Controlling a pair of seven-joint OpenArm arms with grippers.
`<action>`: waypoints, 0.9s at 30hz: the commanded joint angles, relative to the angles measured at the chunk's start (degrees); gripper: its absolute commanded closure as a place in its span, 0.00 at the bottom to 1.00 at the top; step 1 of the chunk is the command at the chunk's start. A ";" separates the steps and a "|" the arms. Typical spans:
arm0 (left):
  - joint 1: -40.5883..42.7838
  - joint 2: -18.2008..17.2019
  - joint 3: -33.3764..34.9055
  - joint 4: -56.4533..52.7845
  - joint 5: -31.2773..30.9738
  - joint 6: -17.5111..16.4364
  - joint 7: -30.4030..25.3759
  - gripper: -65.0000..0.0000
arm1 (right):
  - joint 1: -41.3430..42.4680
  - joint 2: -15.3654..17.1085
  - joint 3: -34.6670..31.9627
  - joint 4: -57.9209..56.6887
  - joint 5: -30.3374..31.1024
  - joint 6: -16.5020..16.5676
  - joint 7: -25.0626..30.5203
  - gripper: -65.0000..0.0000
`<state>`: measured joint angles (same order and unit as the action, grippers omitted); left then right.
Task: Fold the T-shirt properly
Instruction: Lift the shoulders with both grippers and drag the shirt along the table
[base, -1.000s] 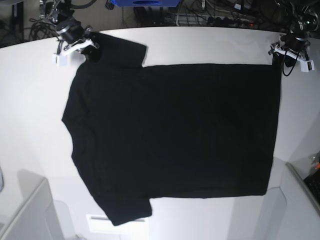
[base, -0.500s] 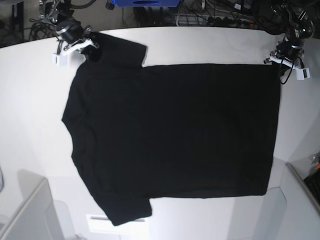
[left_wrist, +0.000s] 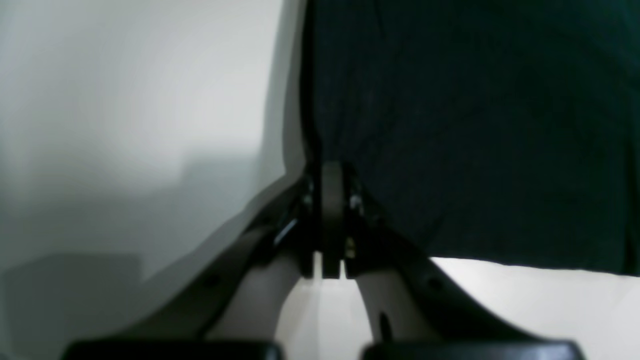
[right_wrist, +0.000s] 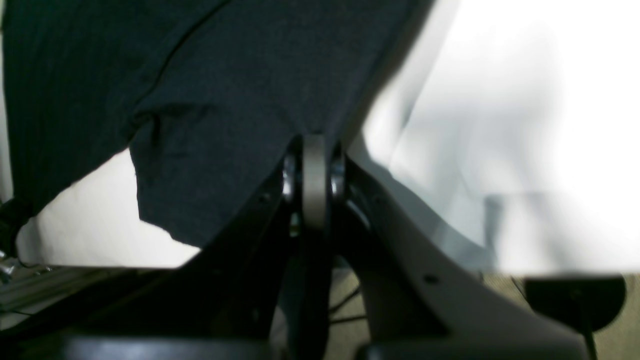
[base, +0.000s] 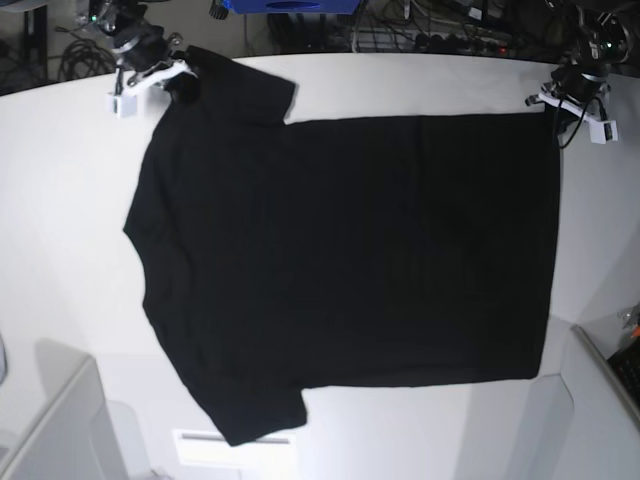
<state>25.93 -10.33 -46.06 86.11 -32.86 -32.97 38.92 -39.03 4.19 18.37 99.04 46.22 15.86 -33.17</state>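
The black T-shirt (base: 350, 250) lies spread on the white table (base: 60, 180), plain side up, with its collar to the left and its hem to the right. At the far left, my right gripper (base: 178, 72) is shut on the far sleeve. In the right wrist view its fingertips (right_wrist: 312, 150) pinch the cloth (right_wrist: 225, 90), which hangs lifted off the table. At the far right, my left gripper (base: 553, 104) is shut on the far hem corner. In the left wrist view its closed tips (left_wrist: 327, 172) meet the edge of the fabric (left_wrist: 475, 125).
Grey bins stand at the near left (base: 55, 420) and near right (base: 600, 400) corners. A white label (base: 215, 437) lies by the near sleeve. Cables and a blue box (base: 290, 5) crowd the space behind the table's far edge.
My left gripper has shut on the hem corner. Both grippers have shifted only slightly toward the far edge, drawing the shirt's far sleeve and far edge with them.
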 joint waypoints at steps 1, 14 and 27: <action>1.10 -0.71 -0.22 1.76 0.29 0.05 0.42 1.00 | -1.11 0.17 0.22 0.96 -0.02 -0.43 -0.55 1.00; 6.11 -0.71 -0.40 4.40 0.29 -0.30 0.42 1.00 | -5.68 0.17 0.22 3.33 -0.02 -0.34 -0.37 1.00; 12.53 -0.53 -0.66 13.98 0.03 -0.30 0.42 1.00 | -11.22 0.08 -0.22 12.03 -0.02 -0.34 2.71 1.00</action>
<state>38.02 -10.31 -46.19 99.20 -32.38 -33.01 40.12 -49.71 3.88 18.09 109.95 45.58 14.98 -31.29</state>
